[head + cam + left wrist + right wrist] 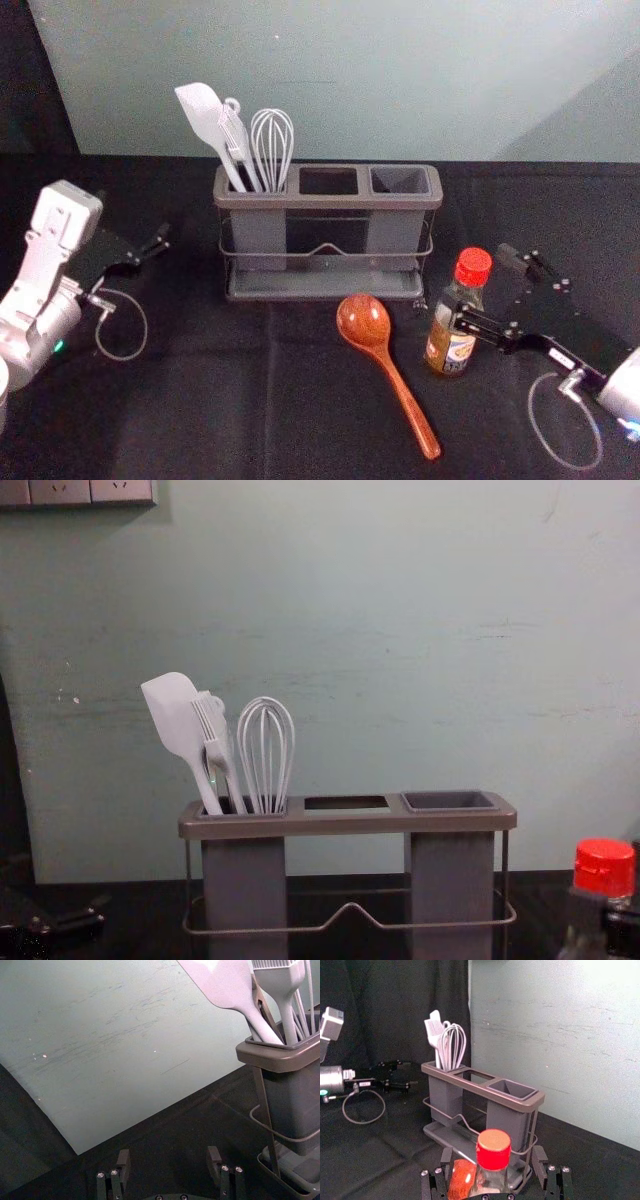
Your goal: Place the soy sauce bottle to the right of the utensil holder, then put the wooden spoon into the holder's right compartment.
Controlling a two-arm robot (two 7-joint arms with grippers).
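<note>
Right now, the right gripper (480,283) stands open around the soy sauce bottle (457,330).
Upright on the black cloth (200,400), just right of the wooden spoon (364,321) and near the front of the utensil holder's (327,201) right end, the clear bottle wears a ribbed bright-red cap over brownish contents and a pale label with dark print; room shows on both sides between it and the fingers. The spoon is glossy reddish-brown, its round bowl toward the holder, its streaky handle slanting away from it rightward. Spatula (205,118), brush (215,735) and whisk (272,140) fill the left compartment. The left gripper (133,216), spread, idles left of the holder.
</note>
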